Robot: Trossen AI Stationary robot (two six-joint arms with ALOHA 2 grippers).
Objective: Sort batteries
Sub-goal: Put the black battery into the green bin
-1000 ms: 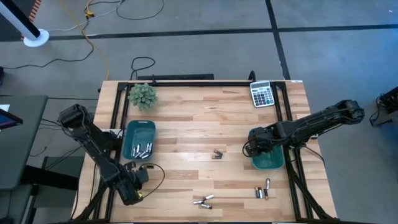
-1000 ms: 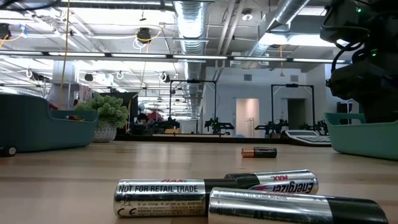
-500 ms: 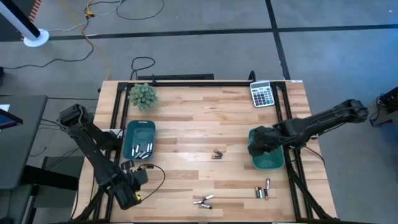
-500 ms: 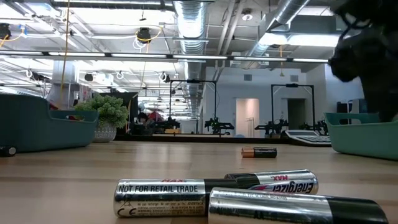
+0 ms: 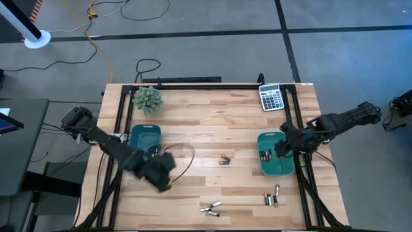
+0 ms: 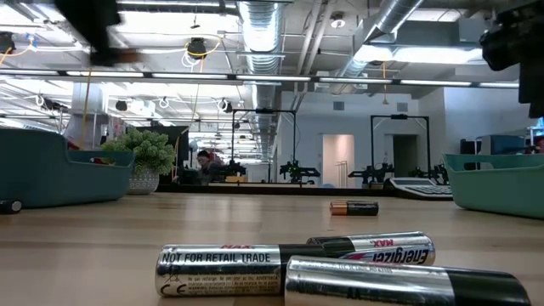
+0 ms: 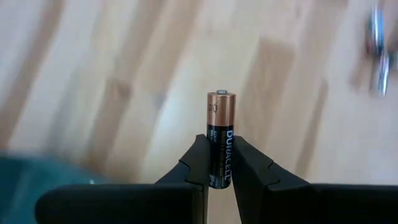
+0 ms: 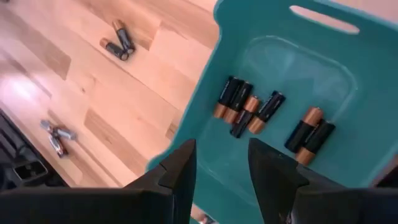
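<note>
holding a copper-and-black battery (image 7: pixel 221 139) tight by its bottom end, the left gripper (image 5: pixel 159 175) hangs over the wood near the left bin (image 5: pixel 143 133). it could slip out, since only the end is pinched. the right gripper (image 8: pixel 219 163) is open and empty over the right bin (image 8: pixel 323 56), where six dark batteries lie.

Two teal bins (image 5: pixel 275 169) sit on the table. The right one holds six copper-and-black batteries (image 8: pixel 249 112). Beside it on the wood lie about nine loose cells (image 5: pixel 224 160) in three small clusters. One calculator (image 5: pixel 271 97), one plant (image 5: pixel 148 98).
</note>
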